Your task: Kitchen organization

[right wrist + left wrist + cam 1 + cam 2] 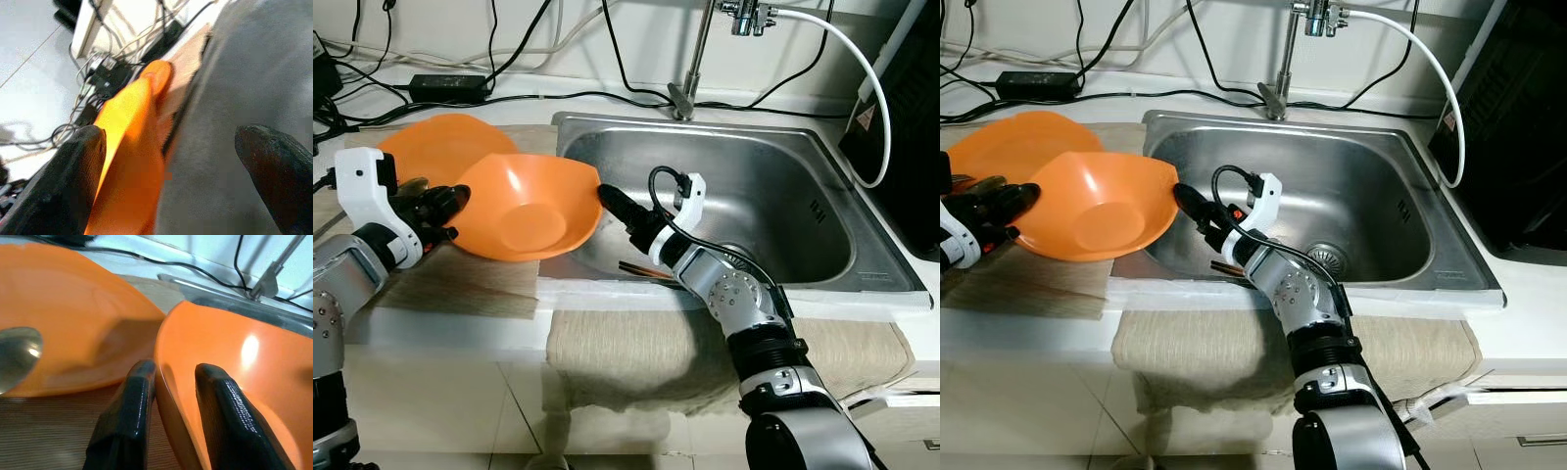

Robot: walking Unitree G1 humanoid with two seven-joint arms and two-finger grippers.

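While the steel sink (773, 196) sits at centre, the tilted orange bowl (524, 206) overhangs its nine-o'clock rim. A plate (435, 142) at ten o'clock holds a spoon (17, 357), clear in the left wrist view. Left gripper (173, 387) pinches the bowl's rim; right gripper (168, 161), spread wide, touches the opposite edge.

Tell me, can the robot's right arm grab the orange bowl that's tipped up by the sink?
Probably yes. The right gripper is open, right beside the near orange bowl at its sink-side rim, with nothing between them. The left gripper already pinches the bowl's other edge.
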